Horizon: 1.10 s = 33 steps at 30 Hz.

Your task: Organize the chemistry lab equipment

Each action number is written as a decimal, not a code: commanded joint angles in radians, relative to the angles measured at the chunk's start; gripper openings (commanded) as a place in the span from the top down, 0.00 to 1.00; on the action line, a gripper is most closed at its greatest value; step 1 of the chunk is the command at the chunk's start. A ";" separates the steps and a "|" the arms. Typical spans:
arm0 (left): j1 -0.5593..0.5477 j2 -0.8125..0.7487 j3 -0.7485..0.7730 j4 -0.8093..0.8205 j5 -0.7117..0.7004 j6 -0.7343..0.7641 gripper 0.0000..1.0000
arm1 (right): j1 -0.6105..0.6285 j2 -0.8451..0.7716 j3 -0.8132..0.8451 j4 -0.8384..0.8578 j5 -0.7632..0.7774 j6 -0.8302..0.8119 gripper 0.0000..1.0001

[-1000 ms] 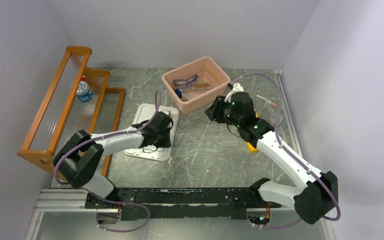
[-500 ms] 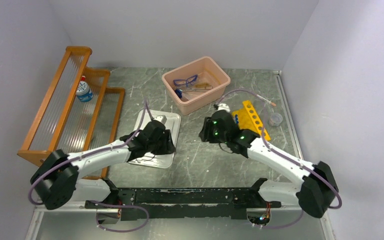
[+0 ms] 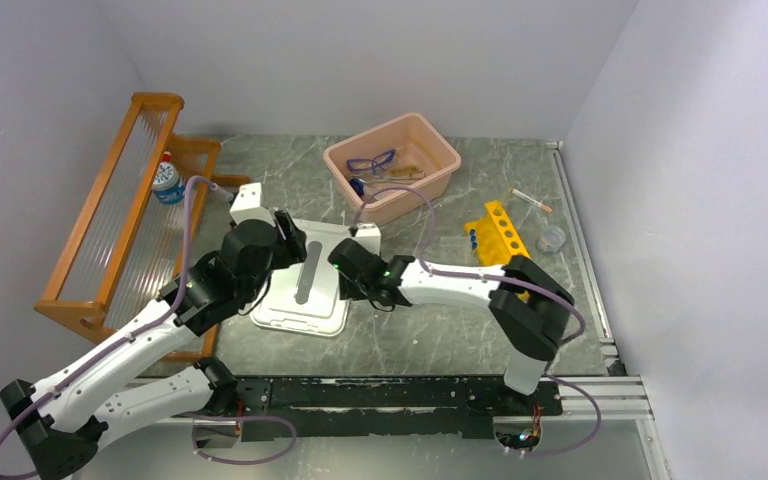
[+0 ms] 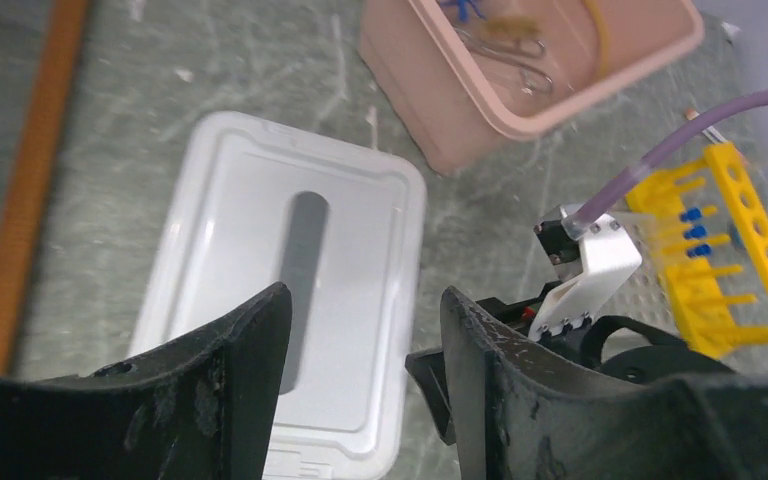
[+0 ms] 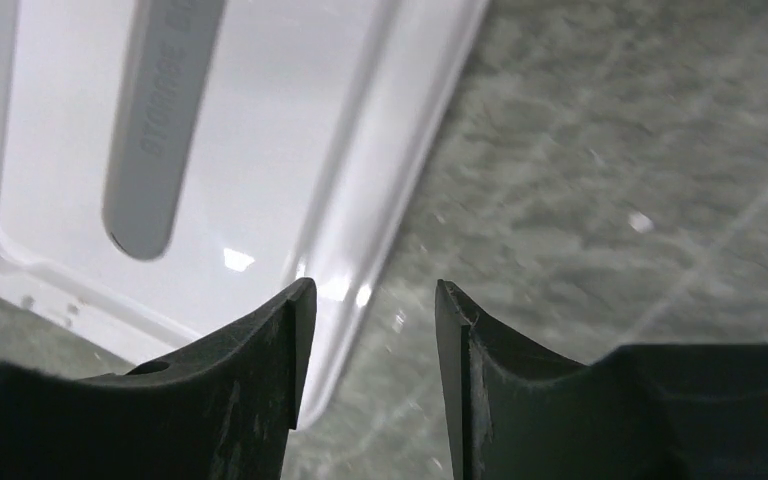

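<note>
A: Equipment check, top view. Pink bin point(image 3: 442, 138) at 12 o'clock on tabletop point(image 3: 430, 330). Inside: blue-framed safety glasses point(image 3: 371, 160) and metal scissors point(image 3: 405, 175).

B: Noted. Yellow rack point(image 3: 505, 228) at 2 o'clock, with small blue pieces at its left side. Small clear cup point(image 3: 551, 238) just beside rack, toward 3 o'clock.

A: White flat container point(image 3: 285, 300) at centre of tabletop, grey strip point(image 3: 307, 272) along its middle.

B: Left gripper point(image 4: 360, 300) above container on its 9 o'clock side, jaws spread, nothing between. Right gripper point(image 5: 372, 290) low over container's 3 o'clock edge, jaws spread, pinching nothing. Cannot tell whether touching.

A: Orange shelf point(image 3: 150, 100) at 9 o'clock, small bottle point(image 3: 167, 180) on it.
</note>
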 commanded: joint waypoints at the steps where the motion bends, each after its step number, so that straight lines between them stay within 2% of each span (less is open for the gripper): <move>1: 0.000 -0.010 0.049 -0.134 -0.191 0.075 0.38 | 0.014 0.109 0.121 -0.016 0.091 0.048 0.49; 6: 0.003 0.013 0.037 -0.139 -0.242 0.096 0.36 | 0.020 0.219 0.228 -0.137 0.182 0.115 0.55; 10: 0.022 0.049 0.031 -0.131 -0.217 0.100 0.36 | 0.020 0.271 0.260 -0.166 0.203 0.123 0.65; 13: 0.071 0.068 0.027 -0.112 -0.163 0.117 0.36 | 0.021 0.302 0.276 -0.169 0.203 0.117 0.70; 17: 0.174 0.082 0.012 -0.084 -0.021 0.140 0.36 | 0.020 0.337 0.286 -0.175 0.207 0.116 0.72; 19: 0.219 0.084 0.004 -0.076 0.031 0.143 0.35 | 0.019 0.346 0.283 -0.180 0.213 0.113 0.79; 23: 0.281 0.096 -0.015 -0.073 0.149 0.141 0.33 | 0.012 0.310 0.236 -0.154 0.205 0.090 0.93; 26: 0.316 0.112 -0.053 -0.056 0.251 0.125 0.32 | 0.000 0.253 0.174 -0.117 0.180 0.047 1.00; 33: 0.329 0.123 -0.179 -0.009 0.389 0.047 0.26 | -0.070 0.107 0.026 0.013 0.024 -0.110 1.00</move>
